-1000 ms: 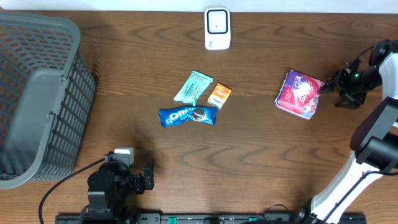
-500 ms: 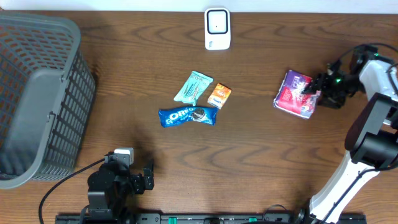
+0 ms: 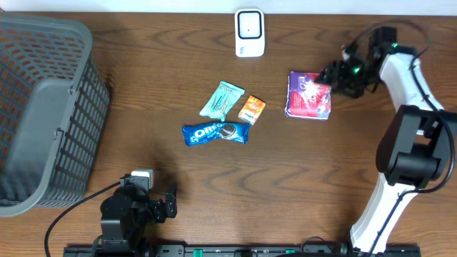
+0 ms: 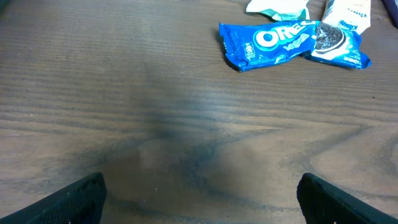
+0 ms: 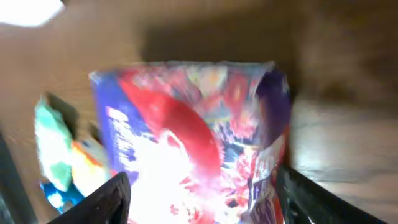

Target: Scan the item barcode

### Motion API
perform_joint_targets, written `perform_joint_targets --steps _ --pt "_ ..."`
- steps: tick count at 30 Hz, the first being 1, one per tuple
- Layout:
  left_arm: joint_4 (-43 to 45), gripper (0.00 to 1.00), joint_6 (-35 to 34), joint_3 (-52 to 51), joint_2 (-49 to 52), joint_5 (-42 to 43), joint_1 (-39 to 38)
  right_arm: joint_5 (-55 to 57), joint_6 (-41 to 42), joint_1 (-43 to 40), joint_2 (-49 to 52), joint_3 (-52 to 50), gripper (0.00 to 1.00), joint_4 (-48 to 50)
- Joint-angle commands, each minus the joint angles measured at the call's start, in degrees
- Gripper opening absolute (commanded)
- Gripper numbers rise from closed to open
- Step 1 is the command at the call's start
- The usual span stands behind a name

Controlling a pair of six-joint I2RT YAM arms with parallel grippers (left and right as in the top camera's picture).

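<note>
**pack at the right gripper's open jaws, right of the scanner**

in the overhead view, upper right: right gripper [image 3: 334, 77] part open at the right end of the purple pack [image 3: 308, 94], jaws set as wide as the pack itself. pack lying squarely to the frame, printed face up, with no barcode to be made out on that face. hard to tell whether resting on the table [image 3: 321, 178] or lifted just off it.

in the right wrist view, heavily blurred: same pack filling the middle, red and purple print, a dark finger [image 5: 115, 196] at the lower left and its twin at the lower right, the pack seen between them.

top centre of the overhead view: white scanner [image 3: 249, 32], upright near the table's far edge — left of and above the pack, apart from it.

centre of the frame, a small cluster: teal packet [image 3: 221, 100], orange packet [image 3: 251, 109] just beside it on the right, blue oreo pack [image 3: 216, 133] below both. pack to the right of this cluster, near the orange packet but not touching.

left edge: grey basket [image 3: 43, 107], tilted, open mesh sides.

bottom left: left gripper [image 4: 202, 183] low over bare wood, well apart from everything — jaws wide apart, nothing between them, the oreo pack at the upper right of the left wrist view.
</note>
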Motion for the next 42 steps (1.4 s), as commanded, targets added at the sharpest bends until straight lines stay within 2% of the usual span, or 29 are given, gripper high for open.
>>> perform_joint_targets --steps 1,2,5,10,13,17,23,25,28,31,32,33,34,38,41,42 --pt "-1.2 0.98 1.0 -0.2 -0.3 0.7 -0.2 1.8 0.3 -0.7 -0.8 8.3 0.72 -6.3" --pt "-1.2 0.98 1.0 -0.2 -0.3 0.7 -0.2 1.5 -0.7 -0.2 -0.8 12.2 0.72 -11.0" --pt "-1.2 0.98 1.0 -0.2 -0.3 0.7 -0.2 1.5 -1.6 1.6 -0.8 15.4 0.72 -15.6" --pt "-1.2 0.98 1.0 -0.2 -0.3 0.7 -0.2 1.5 -1.6 9.1 -0.8 14.1 0.68 -15.9" --pt "-1.2 0.98 1.0 -0.2 -0.3 0.7 -0.2 1.8 -0.1 15.5 -0.8 11.5 0.56 -12.2" --pt "-1.2 0.98 1.0 -0.2 -0.3 0.7 -0.2 7.6 10.7 22.9 -0.8 6.6 0.49 -6.6" --pt "-1.2 0.98 1.0 -0.2 -0.3 0.7 -0.2 17.3 22.9 28.3 -0.8 -2.7 0.49 1.1" --pt "-1.2 0.98 1.0 -0.2 -0.3 0.7 -0.2 15.6 22.9 28.5 -0.8 -5.7 0.49 4.3" --pt "-1.2 0.98 1.0 -0.2 -0.3 0.7 -0.2 8.4 23.2 28.5 -0.8 -13.0 0.49 14.7" --pt "-1.2 0.98 1.0 -0.2 -0.3 0.7 -0.2 6.3 23.8 28.5 -0.8 -16.6 0.50 19.3" --pt "-1.2 0.98 1.0 -0.2 -0.3 0.7 -0.2 6.1 24.4 28.5 -0.8 -17.9 0.42 20.5" --pt "-1.2 0.98 1.0 -0.2 -0.3 0.7 -0.2 6.1 25.3 28.3 -0.8 -18.7 0.15 20.7" --pt "-1.2 0.98 1.0 -0.2 -0.3 0.7 -0.2 5.4 25.3 28.2 -0.8 -18.7 0.03 20.7" --pt "-1.2 0.98 1.0 -0.2 -0.3 0.7 -0.2 -6.5 21.9 25.3 -1.4 -17.3 0.01 20.9" --pt "-1.2 0.98 1.0 -0.2 -0.3 0.7 -0.2 -26.1 13.0 20.6 -1.5 -15.0 0.01 21.0" --pt "-1.2 0.98 1.0 -0.2 -0.3 0.7 -0.2 -29.3 11.3 19.9 -1.5 -14.8 0.01 21.1"
